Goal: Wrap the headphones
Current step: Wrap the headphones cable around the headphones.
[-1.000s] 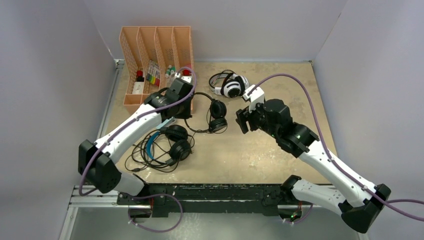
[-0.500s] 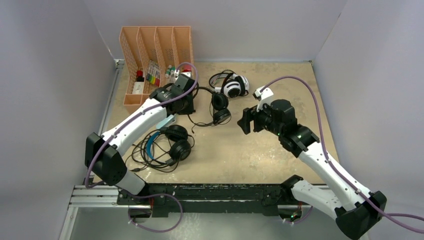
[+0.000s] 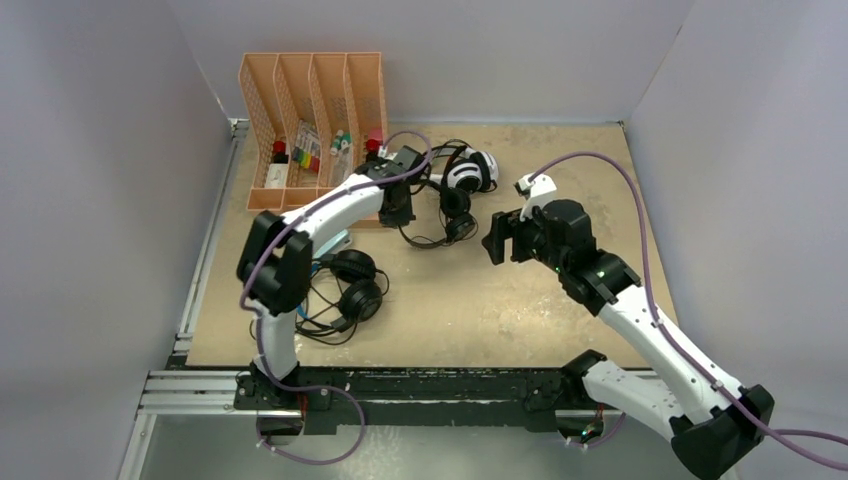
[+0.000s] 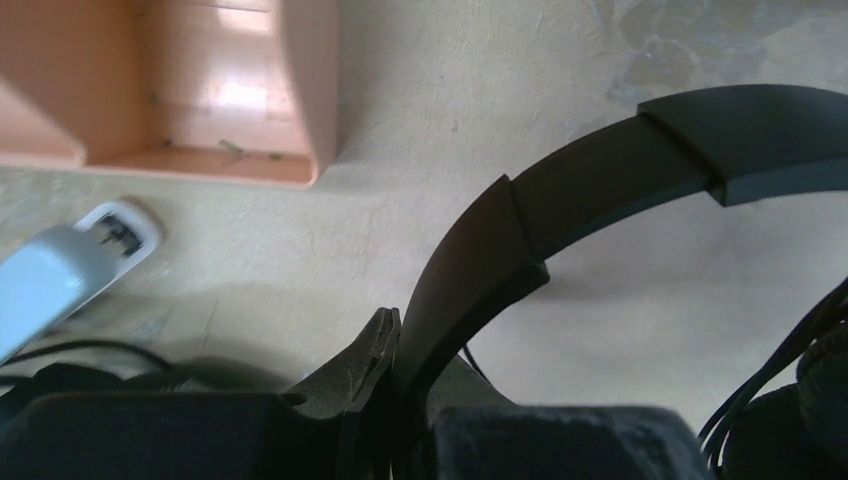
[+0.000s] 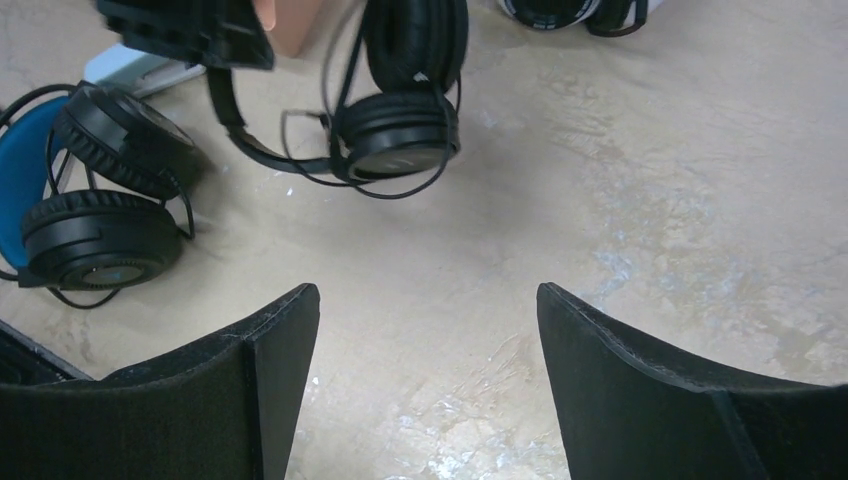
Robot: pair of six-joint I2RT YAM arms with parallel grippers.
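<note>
Grips the slim black headphones (image 3: pixel 452 205) by the headband with the left gripper (image 4: pixel 400 400), pinched tight, just right of the orange rack (image 3: pixel 300 100). Hovers the right gripper (image 3: pixel 497 238) farther right of the rack, spread wide and empty. Looks like a late step, cable (image 5: pixel 400 196) already gathered. Calls next for setting the headphones down on the table by the white pair and letting go.
</note>
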